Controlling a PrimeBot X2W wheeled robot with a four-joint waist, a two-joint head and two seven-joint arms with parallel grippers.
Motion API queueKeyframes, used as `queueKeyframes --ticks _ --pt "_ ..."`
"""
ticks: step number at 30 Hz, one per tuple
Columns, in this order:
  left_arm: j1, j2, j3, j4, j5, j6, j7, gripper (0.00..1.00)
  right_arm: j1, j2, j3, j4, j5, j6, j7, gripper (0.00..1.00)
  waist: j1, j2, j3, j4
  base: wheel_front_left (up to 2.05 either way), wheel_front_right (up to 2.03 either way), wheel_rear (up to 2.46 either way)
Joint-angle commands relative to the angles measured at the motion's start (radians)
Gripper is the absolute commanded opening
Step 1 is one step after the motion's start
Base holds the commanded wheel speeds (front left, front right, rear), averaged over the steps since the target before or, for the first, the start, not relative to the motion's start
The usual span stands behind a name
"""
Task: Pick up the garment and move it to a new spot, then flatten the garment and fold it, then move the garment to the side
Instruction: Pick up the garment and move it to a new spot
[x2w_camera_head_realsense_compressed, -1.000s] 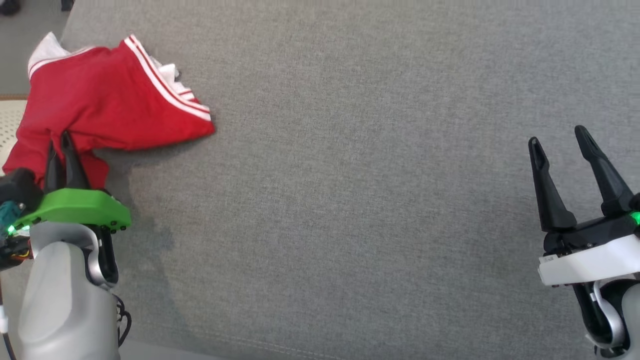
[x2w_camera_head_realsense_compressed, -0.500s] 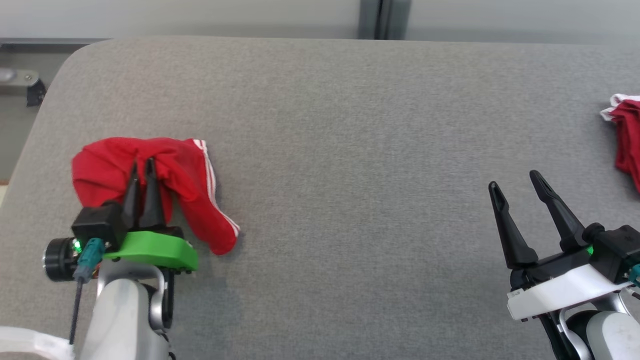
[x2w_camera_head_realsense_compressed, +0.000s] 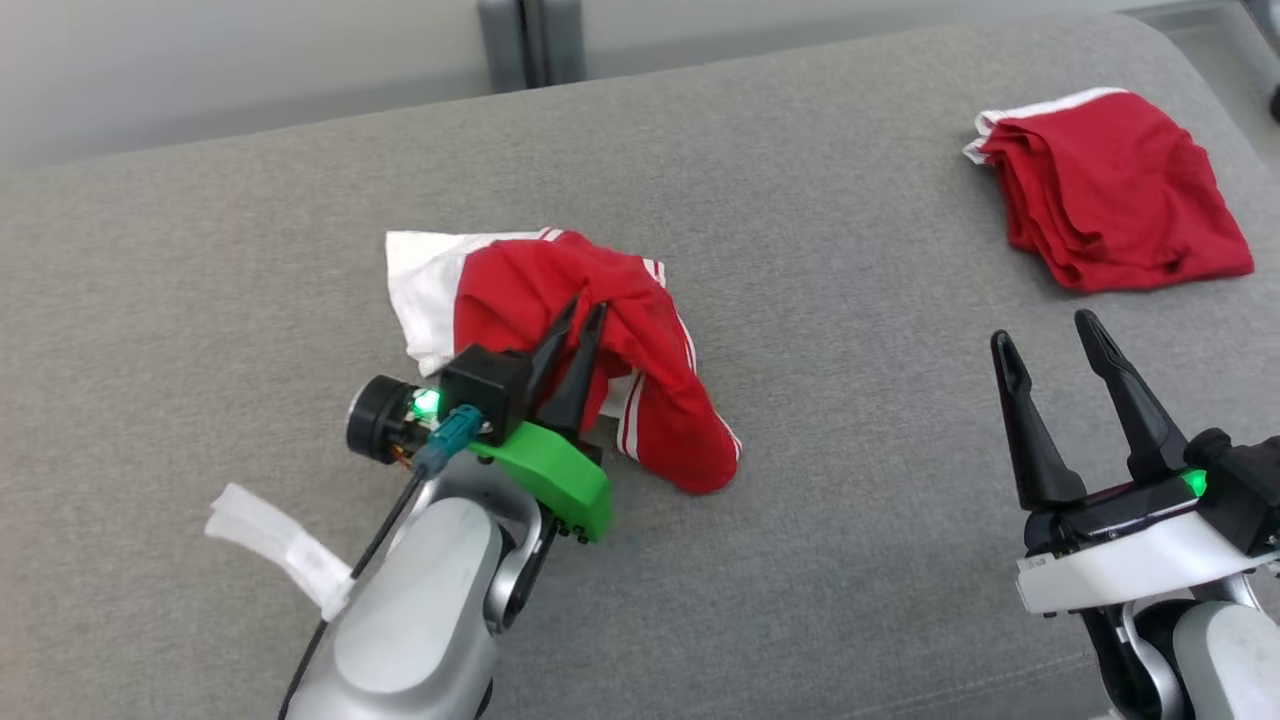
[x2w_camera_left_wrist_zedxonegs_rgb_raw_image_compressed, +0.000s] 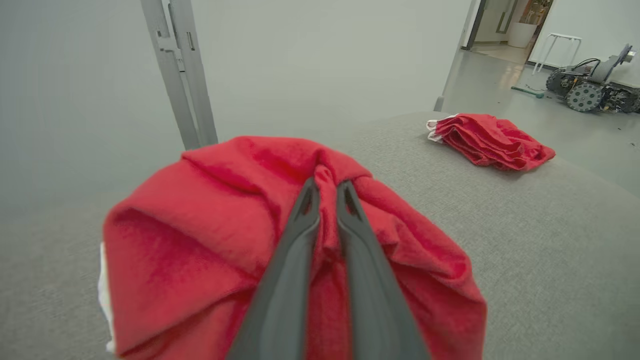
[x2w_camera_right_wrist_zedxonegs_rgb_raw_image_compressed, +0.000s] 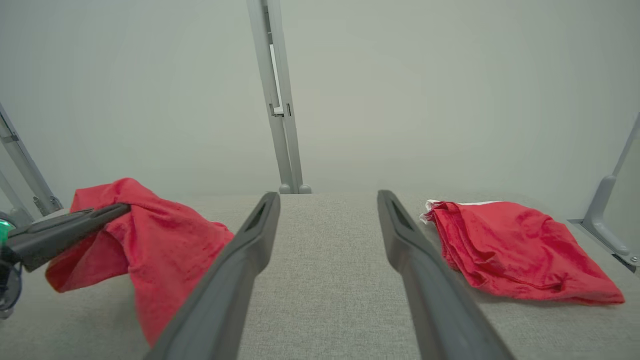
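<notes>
A red garment (x2w_camera_head_realsense_compressed: 640, 390) with white stripes and a white lining hangs bunched from my left gripper (x2w_camera_head_realsense_compressed: 583, 310), which is shut on a fold of its cloth above the grey padded surface (x2w_camera_head_realsense_compressed: 850, 400). In the left wrist view the two fingers pinch a ridge of the garment (x2w_camera_left_wrist_zedxonegs_rgb_raw_image_compressed: 200, 240) between their tips at my left gripper (x2w_camera_left_wrist_zedxonegs_rgb_raw_image_compressed: 327, 187). The right wrist view has the same garment (x2w_camera_right_wrist_zedxonegs_rgb_raw_image_compressed: 165, 245) at the left. My right gripper (x2w_camera_head_realsense_compressed: 1045, 335) stands open and empty at the lower right, also seen as my right gripper (x2w_camera_right_wrist_zedxonegs_rgb_raw_image_compressed: 327, 197).
A second red garment (x2w_camera_head_realsense_compressed: 1110, 190) lies folded at the far right of the grey surface, also in the wrist views (x2w_camera_left_wrist_zedxonegs_rgb_raw_image_compressed: 490, 140) (x2w_camera_right_wrist_zedxonegs_rgb_raw_image_compressed: 510, 250). A pale wall with a grey post (x2w_camera_head_realsense_compressed: 530, 40) runs behind. The surface's rounded corner is at upper right.
The head camera has swung, shifting the whole picture. My left gripper, still shut on the garment, has carried it from the left edge toward the middle of the surface.
</notes>
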Motion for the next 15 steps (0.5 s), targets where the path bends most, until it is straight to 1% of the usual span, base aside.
queueKeyframes --ticks 1,2,3,4,6,9,13,15 --pt "-0.027 0.008 -0.022 0.028 -0.016 0.008 0.006 0.00 -0.025 0.007 0.000 0.004 0.006 0.000 -0.013 1.00 0.0000 -0.0001 0.107 -0.097 0.00 0.00 0.00" --pt "-0.042 0.008 -0.045 0.052 -0.029 0.016 -0.001 0.11 -0.031 0.011 0.000 0.010 0.010 0.000 -0.022 1.00 0.0000 -0.0001 0.122 -0.105 0.00 0.00 0.00" --pt "-0.055 0.008 -0.061 0.068 -0.034 0.025 -0.008 0.51 -0.037 0.014 0.001 0.014 0.013 0.000 -0.028 1.00 0.0000 -0.0001 0.134 -0.110 0.00 0.00 0.00" --pt "-0.066 0.008 -0.080 0.083 -0.041 0.032 -0.017 1.00 -0.044 0.014 0.001 0.024 0.014 0.000 -0.036 1.00 0.0000 -0.0001 0.144 -0.114 0.00 0.00 0.00" --pt "-0.077 0.007 -0.110 0.103 -0.050 0.044 -0.035 1.00 -0.054 0.016 0.001 0.037 0.022 0.000 -0.049 1.00 0.0000 -0.0001 0.152 -0.115 0.00 0.00 0.00" --pt "-0.090 0.007 -0.123 0.101 -0.056 0.064 -0.065 1.00 -0.064 0.017 0.004 0.053 0.023 0.000 -0.062 1.00 0.0000 -0.0001 0.145 -0.105 0.00 0.00 0.00" --pt "-0.061 0.007 -0.091 0.034 -0.052 0.098 -0.081 1.00 -0.060 0.009 0.007 0.065 0.015 0.000 -0.067 1.00 0.0000 -0.0001 0.103 -0.067 0.00 0.00 0.00" --pt "-0.034 0.017 -0.053 -0.036 -0.038 0.119 -0.081 1.00 -0.050 0.007 0.008 0.068 0.013 0.000 -0.061 1.00 0.0000 -0.0001 0.078 -0.043 0.00 0.00 0.00"
